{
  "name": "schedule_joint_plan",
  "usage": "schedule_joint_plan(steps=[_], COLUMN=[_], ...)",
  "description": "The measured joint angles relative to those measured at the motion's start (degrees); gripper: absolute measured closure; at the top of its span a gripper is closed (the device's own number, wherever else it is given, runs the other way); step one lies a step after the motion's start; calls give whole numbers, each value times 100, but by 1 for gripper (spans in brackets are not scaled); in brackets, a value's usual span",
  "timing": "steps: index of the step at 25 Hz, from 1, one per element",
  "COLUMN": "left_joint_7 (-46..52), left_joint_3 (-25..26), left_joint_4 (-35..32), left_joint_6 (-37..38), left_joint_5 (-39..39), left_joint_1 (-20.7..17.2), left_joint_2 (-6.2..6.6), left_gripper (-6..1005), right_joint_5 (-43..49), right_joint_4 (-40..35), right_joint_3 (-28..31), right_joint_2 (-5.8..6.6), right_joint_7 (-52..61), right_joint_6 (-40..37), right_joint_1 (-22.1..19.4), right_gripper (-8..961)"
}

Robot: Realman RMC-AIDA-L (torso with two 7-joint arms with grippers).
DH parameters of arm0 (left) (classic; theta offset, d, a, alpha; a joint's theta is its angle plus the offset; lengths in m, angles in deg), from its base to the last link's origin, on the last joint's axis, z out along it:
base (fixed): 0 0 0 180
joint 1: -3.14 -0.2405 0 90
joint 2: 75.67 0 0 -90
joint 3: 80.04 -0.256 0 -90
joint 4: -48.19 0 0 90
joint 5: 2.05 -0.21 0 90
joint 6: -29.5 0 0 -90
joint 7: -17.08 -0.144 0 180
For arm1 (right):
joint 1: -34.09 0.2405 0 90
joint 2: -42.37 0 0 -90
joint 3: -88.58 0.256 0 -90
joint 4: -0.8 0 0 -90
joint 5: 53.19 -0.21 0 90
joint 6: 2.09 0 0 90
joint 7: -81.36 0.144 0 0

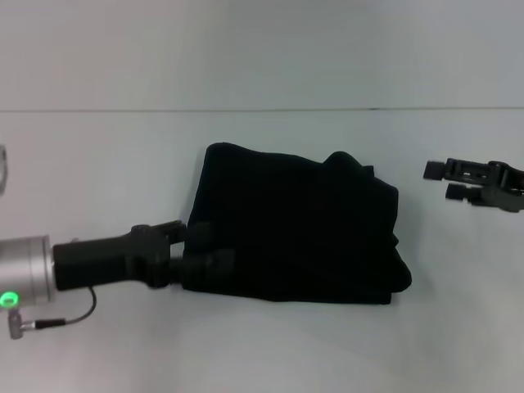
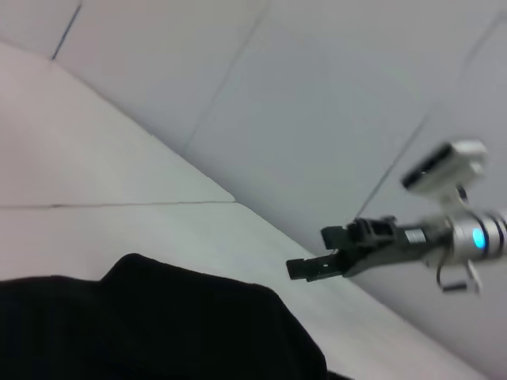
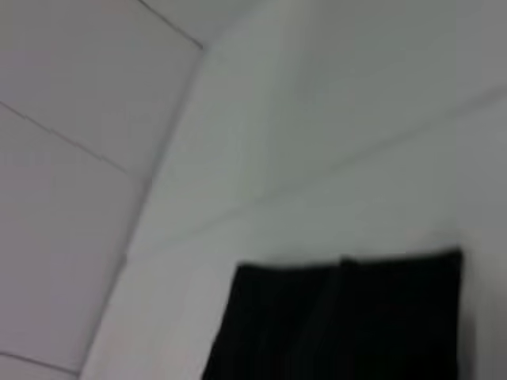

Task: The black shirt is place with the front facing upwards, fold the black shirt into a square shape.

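The black shirt (image 1: 303, 229) lies folded into a rough rectangular bundle in the middle of the white table, with no lettering showing. It also fills the lower part of the left wrist view (image 2: 158, 332) and the right wrist view (image 3: 341, 317). My left gripper (image 1: 205, 247) is at the bundle's left edge, open, its two fingers apart and held above the cloth. My right gripper (image 1: 442, 181) hovers to the right of the shirt, clear of it and open. The left wrist view shows the right gripper (image 2: 317, 253) beyond the shirt with its fingers apart.
The white table (image 1: 246, 344) spreads on all sides of the shirt. Its far edge meets a pale wall (image 1: 262, 49). A small pale object (image 1: 2, 168) shows at the far left border.
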Motion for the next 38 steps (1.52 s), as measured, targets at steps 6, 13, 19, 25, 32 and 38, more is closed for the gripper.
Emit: schedule_joint_plan(steps=[6, 13, 19, 25, 32, 38], left_joint_7=[-1107, -1332, -1357, -1317, -1307, -1306], left_joint_3=[27, 17, 28, 28, 1, -10], left_joint_4=[-16, 19, -22, -30, -97, -108], left_joint_6=[1, -94, -94, -44, 9, -18], left_joint_5=[25, -1, 43, 44, 6, -81], left_joint_1=[-245, -291, -305, -277, -318, -326], left_joint_2=[-152, -209, -186, -150, -116, -99], left_gripper=[50, 50, 50, 50, 50, 50], right_joint_5=[792, 1230, 1229, 1224, 1217, 1209], right_joint_4=[-23, 55, 60, 64, 158, 204], right_joint_3=[-83, -224, -269, -274, -284, -262], right_joint_2=[152, 48, 10, -61, -103, -159], right_joint_7=[1220, 1507, 1628, 1831, 2050, 2052], right_joint_6=[-214, -9, 113, 152, 195, 299], right_joint_1=[522, 826, 892, 929, 964, 983], right_gripper=[9, 9, 9, 8, 8, 8])
